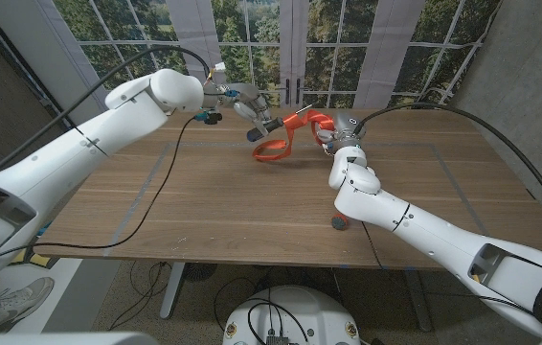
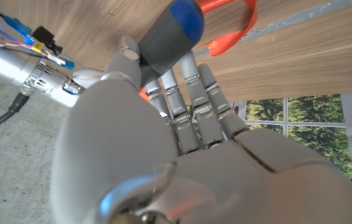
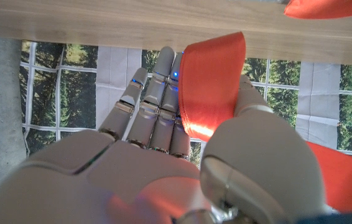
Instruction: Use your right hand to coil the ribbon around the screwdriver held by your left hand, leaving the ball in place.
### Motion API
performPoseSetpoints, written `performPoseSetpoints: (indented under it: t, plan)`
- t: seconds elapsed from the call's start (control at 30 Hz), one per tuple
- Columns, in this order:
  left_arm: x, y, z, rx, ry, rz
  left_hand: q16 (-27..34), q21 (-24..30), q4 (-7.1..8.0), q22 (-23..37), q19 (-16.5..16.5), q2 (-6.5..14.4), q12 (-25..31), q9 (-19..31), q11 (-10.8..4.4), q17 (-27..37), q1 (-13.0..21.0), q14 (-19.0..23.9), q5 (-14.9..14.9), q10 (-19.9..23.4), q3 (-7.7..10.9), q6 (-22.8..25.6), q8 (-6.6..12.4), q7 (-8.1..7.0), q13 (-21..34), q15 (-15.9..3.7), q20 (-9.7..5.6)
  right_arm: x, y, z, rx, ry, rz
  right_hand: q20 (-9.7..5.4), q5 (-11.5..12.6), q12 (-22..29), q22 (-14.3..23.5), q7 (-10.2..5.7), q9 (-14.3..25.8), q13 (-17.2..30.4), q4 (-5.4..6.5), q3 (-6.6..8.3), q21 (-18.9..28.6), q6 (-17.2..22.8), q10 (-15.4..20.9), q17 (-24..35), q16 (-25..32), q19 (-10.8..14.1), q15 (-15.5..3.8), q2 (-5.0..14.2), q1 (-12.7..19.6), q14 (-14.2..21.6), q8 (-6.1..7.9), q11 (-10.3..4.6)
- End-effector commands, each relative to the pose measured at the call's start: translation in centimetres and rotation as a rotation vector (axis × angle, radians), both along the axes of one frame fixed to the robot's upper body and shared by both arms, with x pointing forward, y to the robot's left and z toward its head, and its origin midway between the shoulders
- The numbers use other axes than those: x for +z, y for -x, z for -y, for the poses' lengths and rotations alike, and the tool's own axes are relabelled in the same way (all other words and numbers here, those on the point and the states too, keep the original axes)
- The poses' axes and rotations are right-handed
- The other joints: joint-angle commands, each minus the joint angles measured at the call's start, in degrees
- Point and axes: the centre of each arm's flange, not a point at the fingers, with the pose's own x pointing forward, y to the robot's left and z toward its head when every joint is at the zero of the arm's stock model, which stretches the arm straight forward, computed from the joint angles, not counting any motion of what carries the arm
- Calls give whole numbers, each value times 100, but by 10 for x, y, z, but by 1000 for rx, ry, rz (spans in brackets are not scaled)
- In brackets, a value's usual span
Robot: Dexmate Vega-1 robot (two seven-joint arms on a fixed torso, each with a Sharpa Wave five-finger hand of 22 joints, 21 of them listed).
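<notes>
1. Ribbon [image 1: 281, 140], orange and flat, hangs over the wooden table [image 1: 204, 211] at about 12 o'clock of its middle, running from the screwdriver [image 1: 273, 125] across to the right hand [image 1: 336, 134]; 1 slack loop droops below toward the board.
2. Left hand [image 1: 244, 103] is closed around the screwdriver's grey handle, whose blue butt cap pokes out past the fingers [image 2: 191, 99] in the left wrist view; the shaft points toward 3 o'clock.
3. Right hand pinches the ribbon between thumb and fingers [image 3: 157, 99]; in the right wrist view the band lies broad across the fingertips and doubles back under the thumb.
4. Handling, as a judgement: the ribbon looks light, limp and smooth, so it will not hold a shape by itself and may slide off a thin shaft; keep it taut, and hold it flat near the free end, across its width, to avoid twisting.
5. Ball [image 1: 338, 223], small and dark, sits at about 5 o'clock near the front edge, just beside the right forearm [image 1: 395, 218]; a sweeping elbow could nudge it.
</notes>
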Motion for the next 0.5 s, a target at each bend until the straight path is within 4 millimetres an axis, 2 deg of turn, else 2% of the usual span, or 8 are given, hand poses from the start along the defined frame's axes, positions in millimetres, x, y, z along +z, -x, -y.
performPoseSetpoints:
  t: [0.03,0.5]
  plan:
    - [-3,-7,1,-47,-31,-51,27,52,41,-7,-22,567,12,631,-495,32,551,723,26,515,224,415,-28,173,1465,-1255,3,21,5,-4,19,-12,111,1,11,38,17,-263,416,8,5,36,-4,588,51,28,-35,56,-315,870,934,241,877,-8]
    - [-9,-17,5,-51,-68,-94,32,110,38,-19,-48,563,-3,645,-473,48,563,708,23,519,212,430,-53,167,1489,-1268,-6,39,18,-24,89,34,201,-5,9,53,16,-269,413,6,6,43,-3,595,69,44,-55,69,-337,857,927,256,892,-14]
